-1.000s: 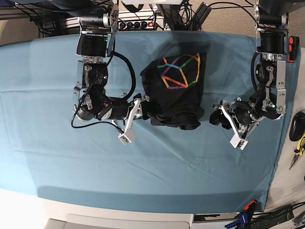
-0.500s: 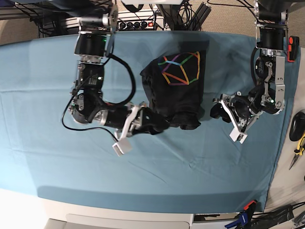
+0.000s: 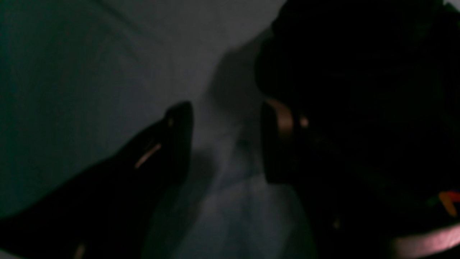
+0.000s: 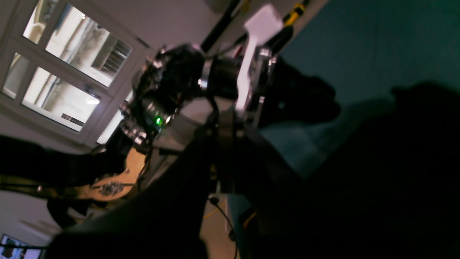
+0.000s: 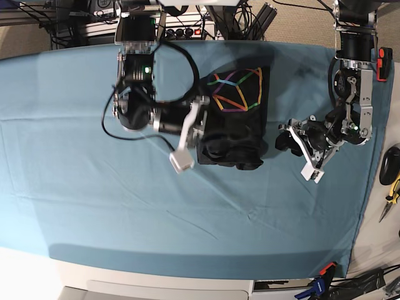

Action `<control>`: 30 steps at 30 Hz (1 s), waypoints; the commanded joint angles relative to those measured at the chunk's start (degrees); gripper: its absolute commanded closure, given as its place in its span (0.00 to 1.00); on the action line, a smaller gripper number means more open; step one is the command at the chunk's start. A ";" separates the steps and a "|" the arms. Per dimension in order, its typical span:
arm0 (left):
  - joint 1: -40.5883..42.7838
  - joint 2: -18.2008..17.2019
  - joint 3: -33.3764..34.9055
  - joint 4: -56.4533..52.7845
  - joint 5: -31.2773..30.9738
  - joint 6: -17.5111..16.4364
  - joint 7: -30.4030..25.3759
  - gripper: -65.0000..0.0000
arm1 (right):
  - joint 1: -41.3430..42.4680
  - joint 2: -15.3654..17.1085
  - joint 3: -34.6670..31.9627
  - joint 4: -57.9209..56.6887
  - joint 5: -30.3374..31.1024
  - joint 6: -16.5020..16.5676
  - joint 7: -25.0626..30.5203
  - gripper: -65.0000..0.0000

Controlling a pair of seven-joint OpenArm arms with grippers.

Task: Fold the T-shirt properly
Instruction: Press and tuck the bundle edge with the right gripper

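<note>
The black T-shirt (image 5: 234, 125) lies folded in the middle of the teal table cloth (image 5: 94, 187), its rainbow print (image 5: 236, 90) facing up at the far end. My right gripper (image 5: 208, 134) is in the air well above the shirt's left side, shut and empty. The dark fabric fills the lower part of the right wrist view. My left gripper (image 5: 284, 142) hovers just right of the shirt's near right corner. In the left wrist view it (image 3: 226, 144) is open, with only cloth between its fingers and the shirt (image 3: 359, 72) beside the right finger.
Yellow-handled pliers (image 5: 392, 190) and a black object (image 5: 390, 164) lie off the cloth at the right edge. A power strip with cables (image 5: 181, 31) runs along the back. A clamp (image 5: 322, 274) holds the cloth at the front right corner.
My right arm swung up and to the right from the shirt's near left corner, its jaws closed, and the shirt lies much as before. The left gripper hardly moved.
</note>
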State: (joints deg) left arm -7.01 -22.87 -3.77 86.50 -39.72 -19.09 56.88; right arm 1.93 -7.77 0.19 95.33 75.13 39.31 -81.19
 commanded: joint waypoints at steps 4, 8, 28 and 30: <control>-1.09 -0.63 -0.28 0.83 -0.72 -0.37 -1.01 0.51 | -4.09 0.74 -0.15 6.21 1.92 0.69 1.19 1.00; -1.09 -0.61 -0.28 0.83 -0.72 -0.37 -1.01 0.51 | -8.70 1.09 -0.13 8.59 -1.66 0.69 1.19 1.00; -1.09 -0.61 -0.26 0.83 -0.74 -0.39 -1.27 0.51 | -13.55 1.11 -0.13 8.61 -45.81 -14.71 1.90 1.00; -1.09 -0.61 -0.26 0.83 -0.74 -0.39 -1.27 0.51 | -13.55 1.09 -0.15 8.61 -42.03 -14.32 1.46 1.00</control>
State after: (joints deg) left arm -7.01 -22.87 -3.77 86.48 -39.66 -19.09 56.86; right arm -11.77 -6.92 -0.27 103.48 34.87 25.43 -79.15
